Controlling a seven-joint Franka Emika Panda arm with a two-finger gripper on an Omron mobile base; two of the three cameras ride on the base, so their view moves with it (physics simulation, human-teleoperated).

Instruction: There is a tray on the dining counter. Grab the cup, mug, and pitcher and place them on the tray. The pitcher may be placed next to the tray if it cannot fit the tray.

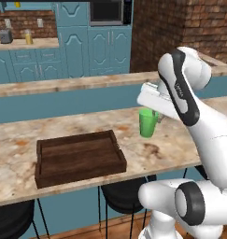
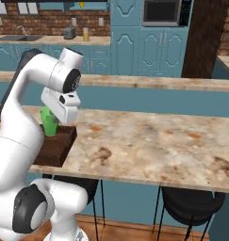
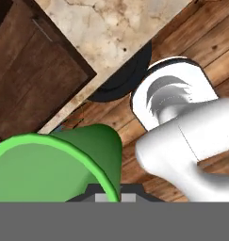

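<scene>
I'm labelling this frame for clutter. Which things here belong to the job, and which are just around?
Job: cup, held up by the end effector; tray; dining counter.
Around: stools, microwave, toaster, yellow bottle on the kitchen counter.

A red brick wall (image 1: 161,32) stands behind tall teal cabinets (image 1: 94,46) with a built-in black microwave (image 2: 161,12). Black stools (image 2: 191,202) stand on the brown wooden floor (image 3: 200,42). A toaster (image 2: 69,32) sits on the far kitchen counter (image 2: 54,40).
</scene>
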